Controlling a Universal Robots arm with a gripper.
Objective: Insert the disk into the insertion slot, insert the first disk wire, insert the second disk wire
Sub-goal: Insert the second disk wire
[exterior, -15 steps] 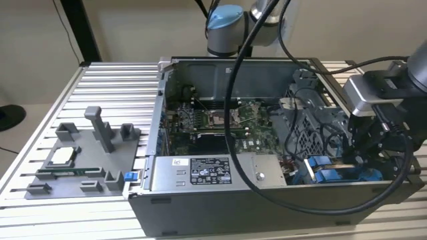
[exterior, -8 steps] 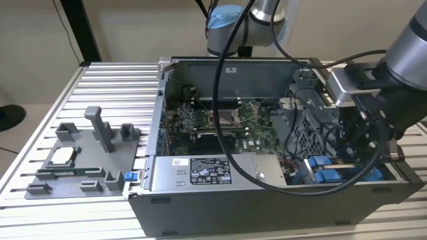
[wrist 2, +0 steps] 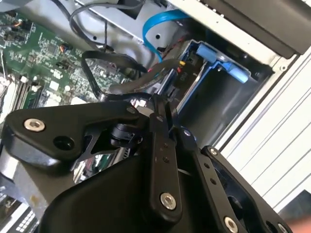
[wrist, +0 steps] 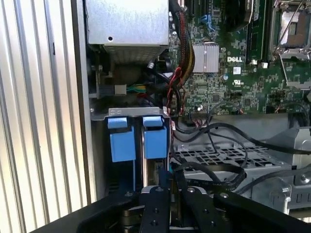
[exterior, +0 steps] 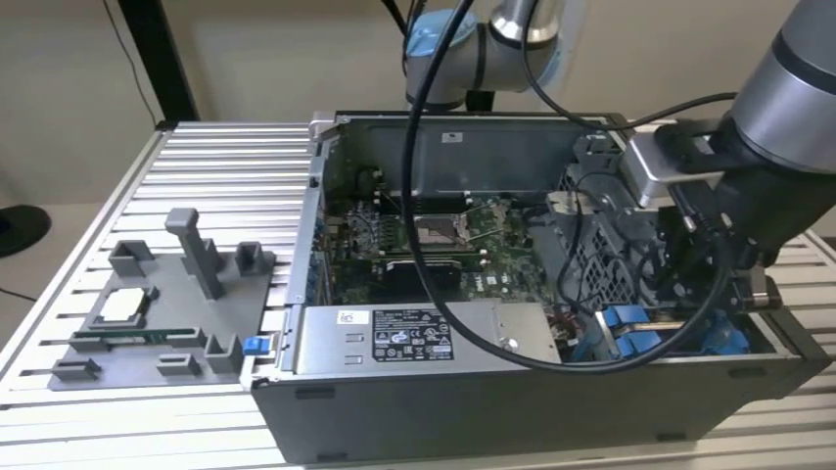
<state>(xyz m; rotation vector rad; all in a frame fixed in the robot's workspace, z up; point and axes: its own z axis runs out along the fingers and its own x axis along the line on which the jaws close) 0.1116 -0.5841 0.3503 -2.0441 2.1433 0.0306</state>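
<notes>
A ribbed aluminium table [exterior: 222, 162] under a plain beige wall carries an open grey metal computer case [exterior: 523, 401]. The black two-fingered gripper [wrist 2: 163, 114] hangs low inside the case, its fingers drawn nearly together on what looks like a thin black wire [wrist 2: 104, 60]; whether they truly pinch it I cannot tell.

Just ahead of the fingertips sits the grey metal drive bay with bright blue plastic rails [wrist: 136, 116]. I count two blue tabs [wrist: 121, 141] side by side, so the silver-grey hard drive in its blue frame [wrist: 155, 141] seems already seated there. I'd judge the drive stiff, fairly heavy and shock-sensitive, best held by its frame; the wires are soft and springy, best gripped at the plug.

Beyond the gripper lies one green motherboard [wrist: 233, 73], then one grey labelled power-supply box [exterior: 418, 338].
</notes>
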